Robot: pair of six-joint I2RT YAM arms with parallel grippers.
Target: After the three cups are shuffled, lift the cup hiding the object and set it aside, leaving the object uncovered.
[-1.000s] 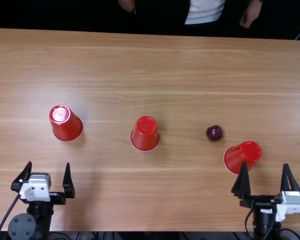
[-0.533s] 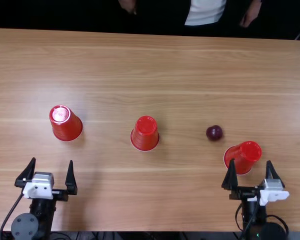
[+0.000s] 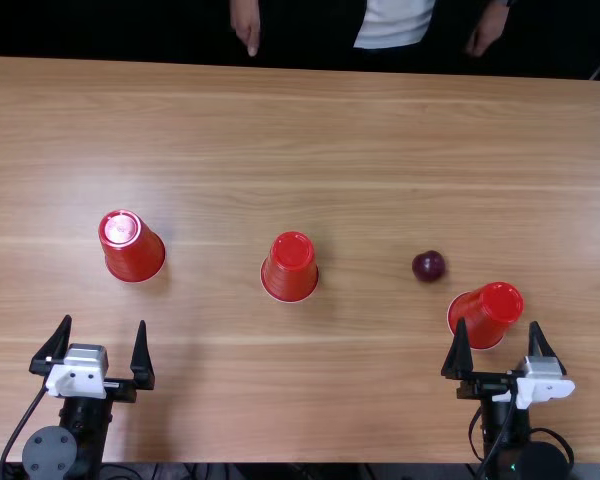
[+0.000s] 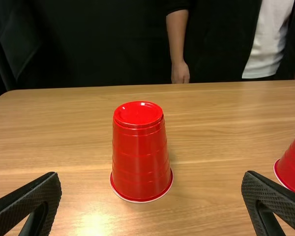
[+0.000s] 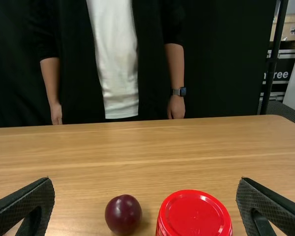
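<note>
- Three red cups stand upside down on the table [image 3: 310, 140]: the left cup [image 3: 130, 247], the middle cup [image 3: 290, 267] and the right cup [image 3: 486, 313].
- The ball [image 3: 428, 265], dark purple, lies uncovered between the middle and right cups, near the right one without touching it.
- The right gripper [image 3: 496, 345] is spread wide and empty, with the right cup just ahead of its fingers.
- The left gripper [image 3: 102, 335] is also wide and empty, on the near side of the left cup.
- The job looks done. Any retreat should go straight back or up, since a sideways sweep could tip the cup or roll the ball.
</note>
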